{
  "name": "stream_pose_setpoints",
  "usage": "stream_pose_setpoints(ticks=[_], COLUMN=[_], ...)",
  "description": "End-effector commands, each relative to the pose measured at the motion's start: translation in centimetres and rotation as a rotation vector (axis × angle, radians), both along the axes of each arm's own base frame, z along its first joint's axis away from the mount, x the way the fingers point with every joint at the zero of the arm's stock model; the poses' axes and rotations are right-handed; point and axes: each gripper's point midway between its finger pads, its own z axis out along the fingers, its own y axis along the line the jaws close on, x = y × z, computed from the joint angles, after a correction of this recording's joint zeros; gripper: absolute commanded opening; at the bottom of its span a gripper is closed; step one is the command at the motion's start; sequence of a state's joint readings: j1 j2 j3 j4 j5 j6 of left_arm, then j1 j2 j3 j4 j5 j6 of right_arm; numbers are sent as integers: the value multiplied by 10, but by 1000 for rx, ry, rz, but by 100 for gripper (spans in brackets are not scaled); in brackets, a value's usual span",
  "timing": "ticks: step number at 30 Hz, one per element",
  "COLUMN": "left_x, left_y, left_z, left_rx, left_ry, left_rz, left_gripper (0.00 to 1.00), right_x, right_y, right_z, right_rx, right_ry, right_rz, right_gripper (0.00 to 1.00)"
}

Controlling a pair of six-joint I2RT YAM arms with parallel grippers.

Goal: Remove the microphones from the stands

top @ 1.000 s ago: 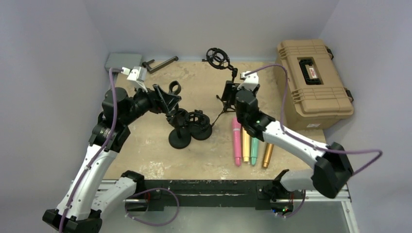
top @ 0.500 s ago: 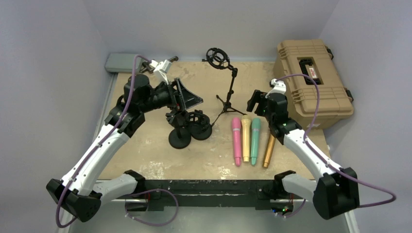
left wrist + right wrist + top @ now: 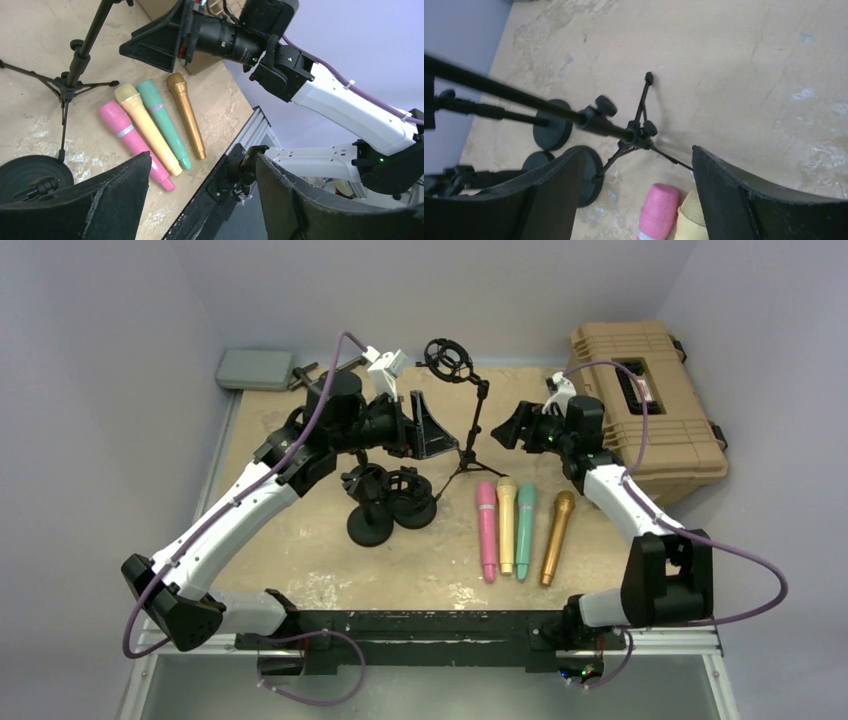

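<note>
Left arm [image 3: 250, 505] stretched forward-right, right arm [image 3: 620, 502] bent leftward. Both jaws open, empty, facing each other either side of thin black tripod stand [image 3: 474, 425].

Your worn tan table [image 3: 420, 565] holds a thin black tripod stand [image 3: 470, 440]. Just on the near side of it lie a pink microphone [image 3: 487, 530], yellow microphone [image 3: 506, 525], green microphone [image 3: 525, 530] and gold microphone [image 3: 553, 540].

No text we can read anywhere. On the case [image 3: 690, 435] lid, beside its handle [image 3: 630, 375], sits a small red label [image 3: 651, 392]; print too small for us to make out.
</note>
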State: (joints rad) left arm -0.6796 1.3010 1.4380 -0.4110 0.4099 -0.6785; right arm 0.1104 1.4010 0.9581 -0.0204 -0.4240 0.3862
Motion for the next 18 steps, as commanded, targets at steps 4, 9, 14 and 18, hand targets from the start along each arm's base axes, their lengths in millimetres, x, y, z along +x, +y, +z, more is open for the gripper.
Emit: stream_pose_setpoints(ticks=[4, 9, 14, 18], left_x=[-12, -30, -50, -61], left_y=[10, 34, 56, 72], left_z=[1, 1, 6, 9], left_rx=[19, 28, 12, -1], left_ry=[-48, -59, -74, -85], left_rz=[23, 61, 90, 123], left_gripper=[74, 74, 74, 74], right_x=[-20, -6, 13, 19], right_y=[40, 67, 78, 93], right_z=[76, 95, 93, 93], right_rx=[68, -48, -77, -100], right_ry=[-540, -671, -691, -711], right_rz=[257, 320, 340, 329], right_gripper=[74, 71, 66, 58])
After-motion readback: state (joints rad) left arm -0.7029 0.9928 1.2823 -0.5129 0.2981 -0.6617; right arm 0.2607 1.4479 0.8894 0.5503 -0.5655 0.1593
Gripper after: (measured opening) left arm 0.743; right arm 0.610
